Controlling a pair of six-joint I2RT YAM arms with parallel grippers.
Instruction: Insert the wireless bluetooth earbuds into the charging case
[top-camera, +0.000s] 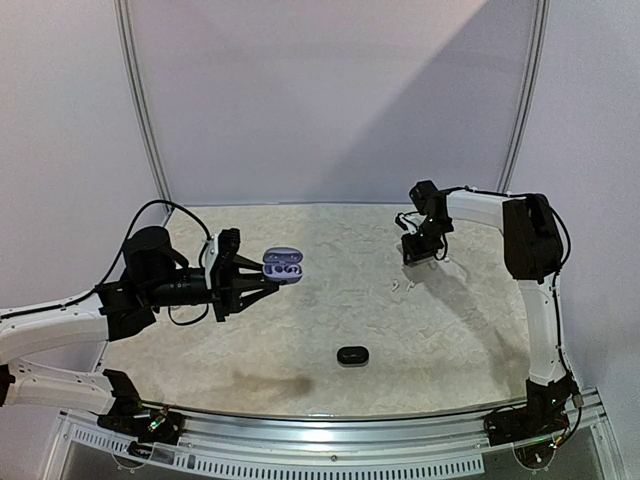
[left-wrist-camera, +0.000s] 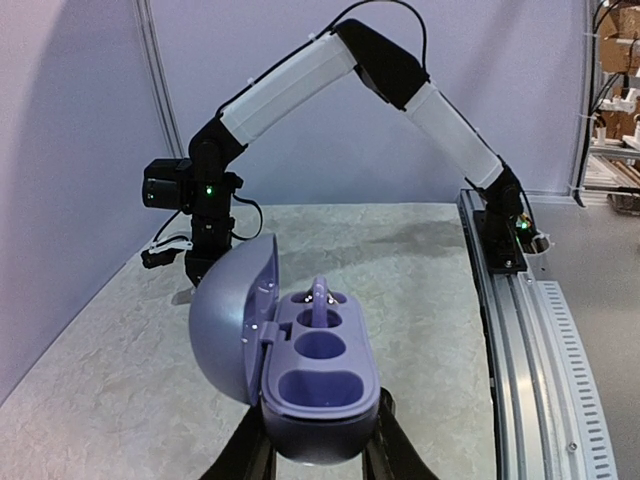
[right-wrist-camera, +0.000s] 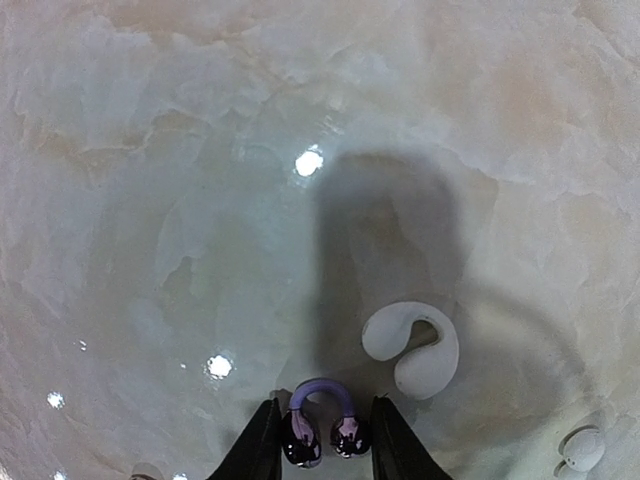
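Note:
My left gripper (top-camera: 262, 276) is shut on an open purple charging case (top-camera: 283, 266) and holds it above the table's left side. In the left wrist view the case (left-wrist-camera: 320, 375) has its lid swung left, and one purple earbud (left-wrist-camera: 320, 296) sits in the far slot; the near slot is empty. My right gripper (top-camera: 420, 254) hovers at the back right. In the right wrist view its fingers (right-wrist-camera: 262, 442) grip a purple clip-shaped earbud (right-wrist-camera: 322, 424) just above the table. A white clip-shaped earbud (right-wrist-camera: 412, 346) lies on the table just right of it.
A closed black case (top-camera: 351, 355) lies on the table's near middle. Another small white earbud (right-wrist-camera: 580, 447) lies at the right wrist view's lower right corner. A metal rail (left-wrist-camera: 520, 330) runs along the table's near edge.

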